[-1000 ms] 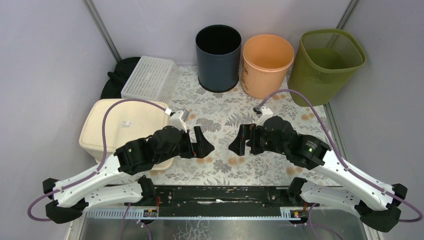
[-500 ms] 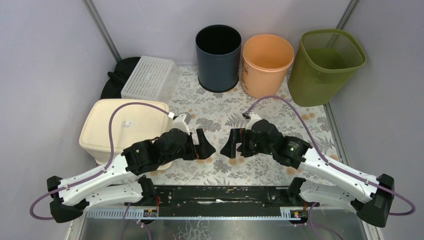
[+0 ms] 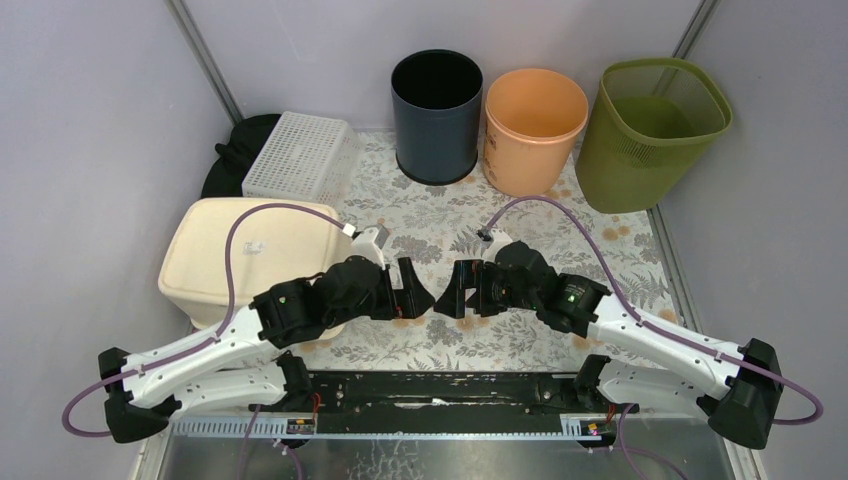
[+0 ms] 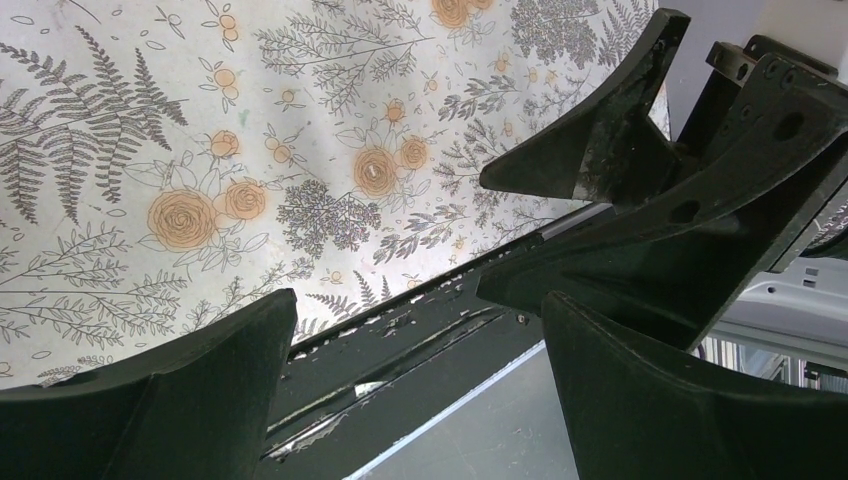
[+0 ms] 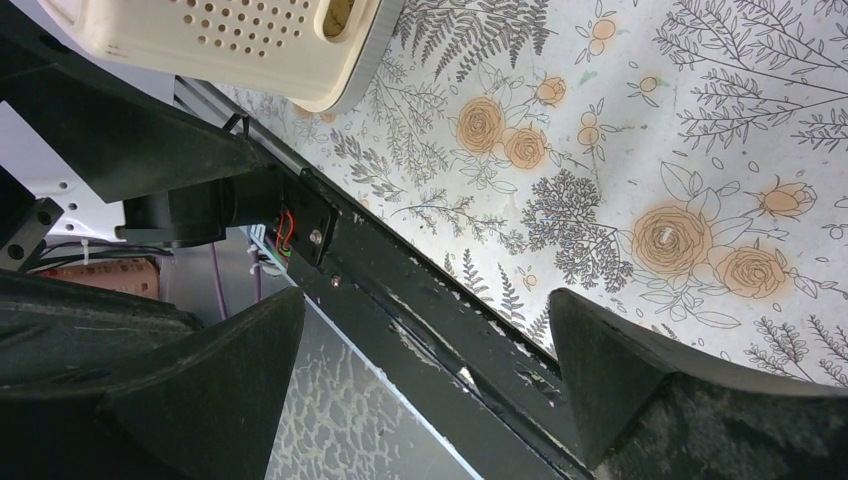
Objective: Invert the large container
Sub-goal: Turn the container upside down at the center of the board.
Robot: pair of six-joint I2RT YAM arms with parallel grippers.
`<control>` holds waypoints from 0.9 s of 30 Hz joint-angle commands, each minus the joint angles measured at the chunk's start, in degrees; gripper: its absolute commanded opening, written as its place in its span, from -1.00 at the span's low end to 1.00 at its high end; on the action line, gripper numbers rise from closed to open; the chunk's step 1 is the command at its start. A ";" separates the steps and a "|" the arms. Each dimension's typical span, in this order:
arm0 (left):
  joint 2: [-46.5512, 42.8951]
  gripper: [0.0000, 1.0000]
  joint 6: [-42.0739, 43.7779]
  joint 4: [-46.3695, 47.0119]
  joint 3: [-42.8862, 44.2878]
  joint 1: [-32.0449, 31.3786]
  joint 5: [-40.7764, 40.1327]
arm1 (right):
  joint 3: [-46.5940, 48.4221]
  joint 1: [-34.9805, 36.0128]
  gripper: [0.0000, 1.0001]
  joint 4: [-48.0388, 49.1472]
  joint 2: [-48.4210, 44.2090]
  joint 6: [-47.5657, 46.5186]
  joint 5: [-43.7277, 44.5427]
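The large cream container (image 3: 228,252) stands at the left of the floral table with its flat base and a small label facing up. Its perforated side and handle hole show in the right wrist view (image 5: 230,35). My left gripper (image 3: 417,293) is open and empty just right of the container, well above the front centre of the table. My right gripper (image 3: 448,298) is open and empty, facing the left one a short gap away. In the left wrist view my own jaws (image 4: 420,300) stand wide apart, with a right-gripper finger (image 4: 600,150) ahead. The right wrist jaws (image 5: 428,295) also stand wide apart.
A dark round bin (image 3: 436,115), an orange bin (image 3: 535,130) and a green mesh bin (image 3: 655,130) stand along the back. A white lattice basket (image 3: 300,157) lies upside down at the back left, a black object (image 3: 232,150) behind it. A black rail (image 3: 440,385) runs along the near edge.
Both arms have moved down a little, the right one more, and the two open grippers still almost meet above the front centre of the table. The cream container has not moved.
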 commanded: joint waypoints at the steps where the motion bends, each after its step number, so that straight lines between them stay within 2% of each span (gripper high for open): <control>1: 0.58 1.00 0.56 4.33 0.49 -0.31 1.15 | 0.53 0.12 0.99 2.56 -1.21 0.53 -0.95; 16: -0.49 1.00 -0.74 5.69 -1.91 -0.26 3.65 | 0.29 0.17 0.99 2.06 -1.14 2.09 -1.01; 22: -2.36 1.00 0.05 5.36 -2.02 -0.28 1.68 | 0.17 0.18 0.99 2.14 -1.81 2.60 -0.72; 27: -0.48 1.00 1.09 5.05 -0.12 -0.27 1.43 | 1.75 0.13 0.99 1.51 -0.65 1.28 -0.13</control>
